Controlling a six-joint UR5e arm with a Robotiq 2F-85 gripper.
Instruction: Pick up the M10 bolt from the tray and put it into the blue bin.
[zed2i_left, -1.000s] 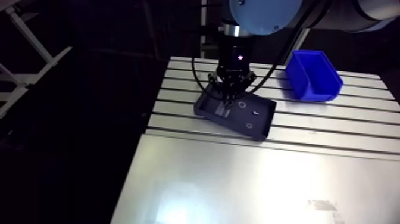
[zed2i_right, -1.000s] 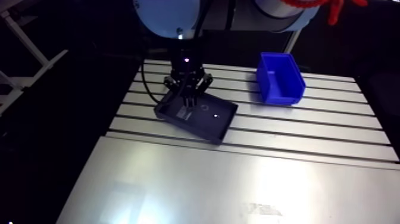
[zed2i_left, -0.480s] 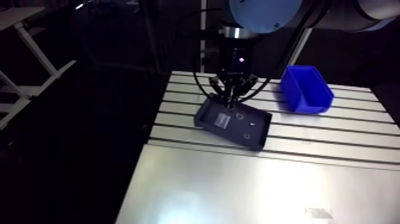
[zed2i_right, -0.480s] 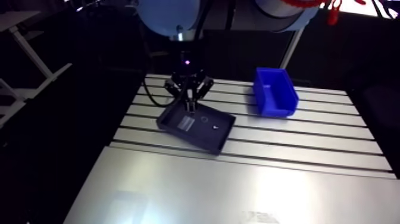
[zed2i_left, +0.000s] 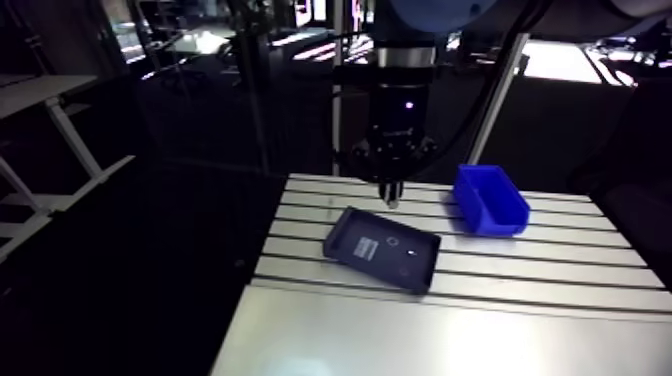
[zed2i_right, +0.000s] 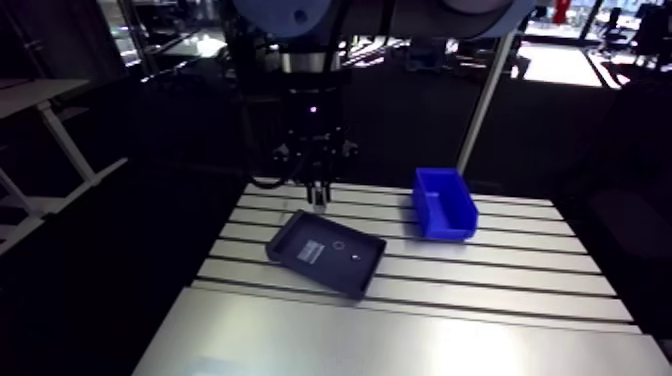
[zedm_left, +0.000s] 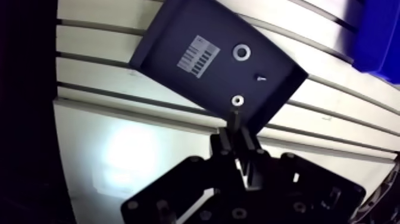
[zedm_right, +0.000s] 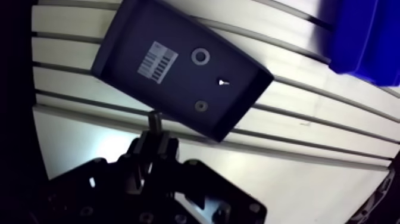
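The dark tray (zed2i_left: 380, 247) lies on the slotted table with a barcode label (zedm_left: 199, 55), two ring-shaped parts (zedm_left: 241, 52) and a small screw (zedm_left: 261, 76) inside. My gripper (zedm_left: 237, 136) hangs well above the tray's near edge. Its fingers are shut on a dark bolt (zedm_left: 236, 119) that sticks out past the fingertips. In the arm view the gripper (zed2i_left: 389, 193) is in the air over the tray, left of the blue bin (zed2i_left: 490, 199). The bin stands to the right of the tray, open side up.
A smooth, shiny plate (zed2i_left: 450, 345) covers the front of the table, below the slotted aluminium part (zed2i_left: 560, 255). The table's left edge drops off beside the tray.
The gripper has risen out of the tray with the bolt between its fingers. The arm camera has also risen and pulled back, so the whole scene sits lower and smaller.
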